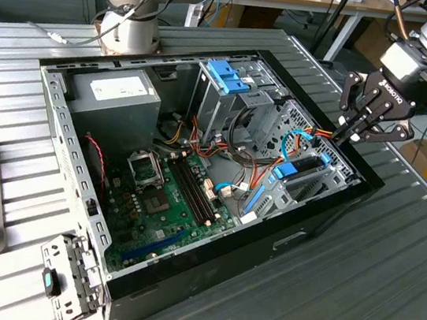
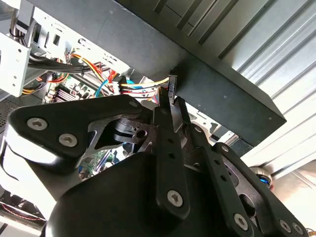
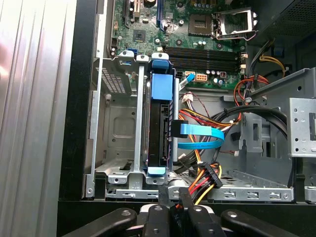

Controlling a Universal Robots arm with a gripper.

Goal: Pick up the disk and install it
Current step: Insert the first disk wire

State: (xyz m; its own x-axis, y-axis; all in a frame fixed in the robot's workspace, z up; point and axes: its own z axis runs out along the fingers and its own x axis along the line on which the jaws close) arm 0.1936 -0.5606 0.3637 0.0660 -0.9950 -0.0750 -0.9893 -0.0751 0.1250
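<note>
Right now the gripper (image 1: 352, 136) hangs over the rim of the open computer case (image 1: 325, 217), at about 2 o'clock from the case's middle in the exterior view. Its jaws are pressed together on a small black power connector (image 2: 171, 88). A bundle of yellow, red and black wires (image 2: 143, 85) runs from that connector back into the case. In the first wrist view the same wires lead to the tip of the gripper (image 3: 173, 203), close by the case's black wall.

The disk (image 3: 160, 133) is not in the jaws. It stands on edge inside the metal drive bay (image 3: 118, 123), with a bright blue rail capping each end. A flat blue data cable (image 3: 202, 132) meets its side through a black plug. In the exterior view the disk (image 1: 291, 171) sits at about 3 o'clock in the case, near the gripper's tip but apart from it.

Elsewhere in the case, the motherboard (image 1: 168, 201) lies at 7 o'clock and the grey power supply (image 1: 115, 92) at 10 o'clock. A blue bracket (image 1: 229, 75) tops the tall cage at 12 o'clock. The case rests on a ribbed metal table (image 1: 385, 296).
</note>
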